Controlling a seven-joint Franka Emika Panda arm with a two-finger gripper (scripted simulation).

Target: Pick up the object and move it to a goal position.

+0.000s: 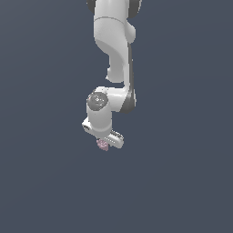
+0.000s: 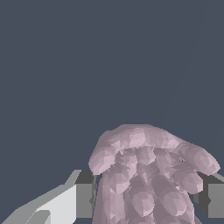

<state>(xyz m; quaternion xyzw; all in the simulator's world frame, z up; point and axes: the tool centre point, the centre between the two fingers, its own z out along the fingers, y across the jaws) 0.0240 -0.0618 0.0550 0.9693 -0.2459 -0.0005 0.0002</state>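
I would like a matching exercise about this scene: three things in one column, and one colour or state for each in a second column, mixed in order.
Things:
1. the object
2. the hand
3. the round cap on the wrist joint

Colour or state:
A. grey
B. pale pink-mauve and knobbly
C. white, shut on the object

Right pairs: 1-B, 2-C, 3-A
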